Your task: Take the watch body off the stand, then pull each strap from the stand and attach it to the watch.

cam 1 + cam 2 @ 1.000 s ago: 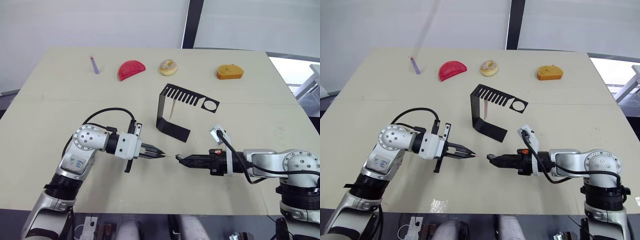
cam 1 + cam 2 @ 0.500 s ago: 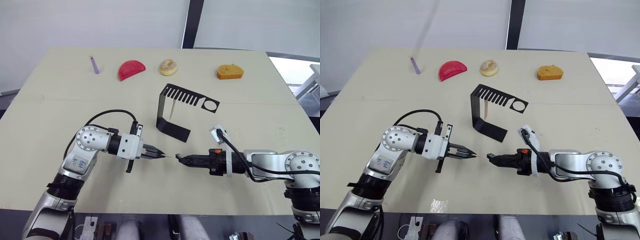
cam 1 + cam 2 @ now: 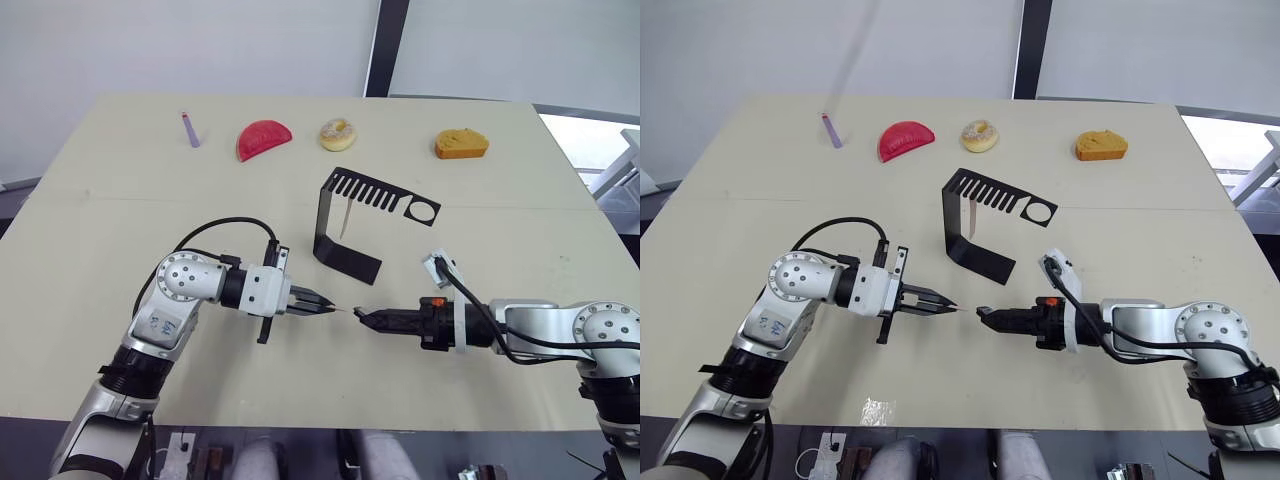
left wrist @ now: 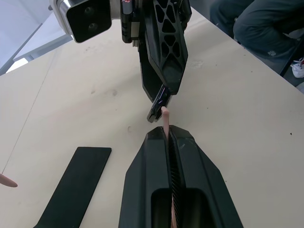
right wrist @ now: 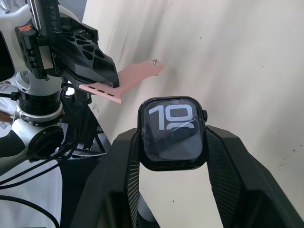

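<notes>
Left eye view: the table (image 3: pixel 90 240) carries the stand (image 3: pixel 345 225) at its middle, upright on its flat base, and one pale strap (image 3: pixel 343 218) hangs from the comb slots between upright and base. Nearer the robot than the stand, the two arms reach in from opposite sides and meet tip to tip, so the joining is set up along one line running left to right across the table.

The left claw (image 3: pixel 312 306) is clamped flat on the other strap (image 4: pixel 165 122), whose long axis runs straight out along the fingers; a short free end pokes past the tips toward the right arm. The right claw (image 3: pixel 372 319) is closed on the watch body (image 5: pixel 174 132), pinching it by its two side edges with the lit screen facing back along the claw.

In the left wrist view the strap's end sits just short of the edge of the watch body (image 4: pixel 156 109), near but seemingly not seated. From the right wrist view the strap (image 5: pixel 128 80) lies beyond the watch's far edge and off to one side, so I judge the coming move to be a small sideways correction, then a straight push along the strap's length.
</notes>
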You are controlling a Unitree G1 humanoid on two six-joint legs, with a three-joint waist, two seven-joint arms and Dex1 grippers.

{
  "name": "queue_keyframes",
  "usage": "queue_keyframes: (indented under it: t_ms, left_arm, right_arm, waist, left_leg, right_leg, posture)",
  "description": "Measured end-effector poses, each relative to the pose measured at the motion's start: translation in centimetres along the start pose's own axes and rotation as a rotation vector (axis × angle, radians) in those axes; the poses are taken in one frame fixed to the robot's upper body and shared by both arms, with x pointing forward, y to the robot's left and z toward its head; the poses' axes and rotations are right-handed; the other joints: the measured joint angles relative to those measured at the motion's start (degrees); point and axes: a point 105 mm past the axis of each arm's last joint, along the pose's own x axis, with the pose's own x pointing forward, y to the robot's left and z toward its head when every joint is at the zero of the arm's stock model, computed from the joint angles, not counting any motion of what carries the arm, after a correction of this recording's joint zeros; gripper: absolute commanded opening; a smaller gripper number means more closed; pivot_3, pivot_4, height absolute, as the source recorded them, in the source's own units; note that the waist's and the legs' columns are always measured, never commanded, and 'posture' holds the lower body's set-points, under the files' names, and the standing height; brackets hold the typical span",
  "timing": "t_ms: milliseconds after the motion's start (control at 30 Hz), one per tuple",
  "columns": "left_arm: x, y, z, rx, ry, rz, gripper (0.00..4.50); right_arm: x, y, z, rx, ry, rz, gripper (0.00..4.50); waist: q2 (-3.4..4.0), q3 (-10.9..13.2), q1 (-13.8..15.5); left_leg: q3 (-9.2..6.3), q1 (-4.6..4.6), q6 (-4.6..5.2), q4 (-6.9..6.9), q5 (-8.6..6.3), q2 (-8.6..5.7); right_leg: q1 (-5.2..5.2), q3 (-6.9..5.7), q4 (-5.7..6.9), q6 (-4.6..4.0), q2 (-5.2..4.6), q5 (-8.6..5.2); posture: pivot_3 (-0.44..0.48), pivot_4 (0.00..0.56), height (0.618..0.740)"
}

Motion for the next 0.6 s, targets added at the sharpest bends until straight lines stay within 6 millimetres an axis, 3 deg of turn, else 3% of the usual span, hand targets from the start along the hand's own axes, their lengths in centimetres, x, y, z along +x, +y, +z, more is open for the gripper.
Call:
queue_keyframes:
  t_ms: [600]
  left_arm:
    - [0.22,0.0,-0.04,0.002,-0.004,-0.001,0.0]
  right_arm:
    - [0.11,0.09,-0.19,-0.009,0.01,-0.007,1.49]
  waist:
    - [0.0,0.0,0.12]
  left_leg:
    - [0.0,-0.01,0.0,0.0,0.0,0.0]
  right_leg:
    - [0.0,0.0,-0.01,0.0,0.0,0.0]
  posture:
    - [0.0,0.15,0.737]
